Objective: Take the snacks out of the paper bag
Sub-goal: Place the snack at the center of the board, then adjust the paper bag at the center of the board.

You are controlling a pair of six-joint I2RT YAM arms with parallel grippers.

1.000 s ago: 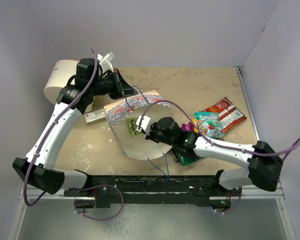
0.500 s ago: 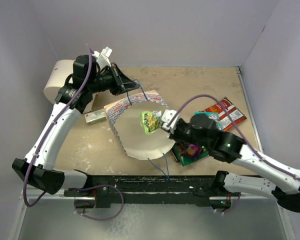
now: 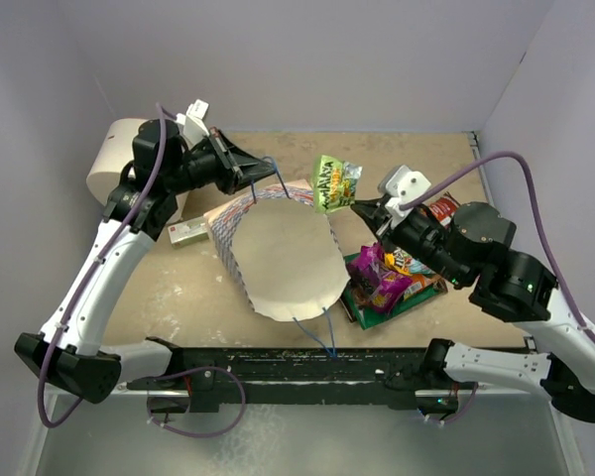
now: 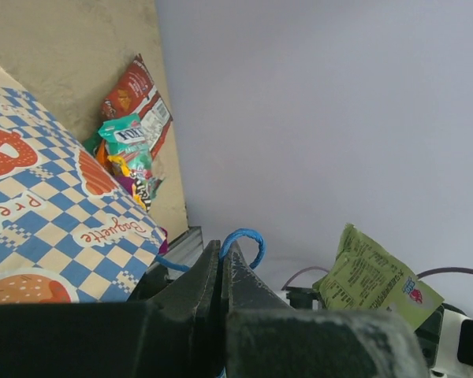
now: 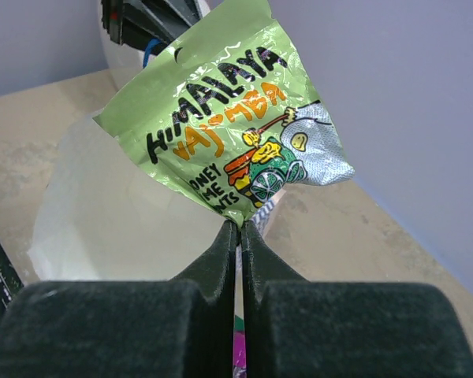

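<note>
Green packet [image 5: 221,150] pinched in right gripper [image 5: 238,227] | left gripper [image 4: 222,253] nipping blue handle [image 4: 246,235] of paper bag [image 3: 283,260]

Glossy foil, matt paper, mottled table top.
You see the green packet [image 5: 229,150] shiny and crinkled like foil, as are the packets [image 3: 387,283] piled on the matt, mottled table [image 3: 383,171]. The bag [image 3: 283,258] is smooth matt paper, its handle [image 4: 243,238] thin blue cord; the left gripper [image 4: 221,250] and right gripper [image 5: 237,230] have matt black fingers.

table [image 3: 407,164]: beige | on it: paper bag [image 3: 283,260], snack pile [image 3: 389,286], flat box [image 3: 188,232], white roll [image 3: 112,164]
</note>
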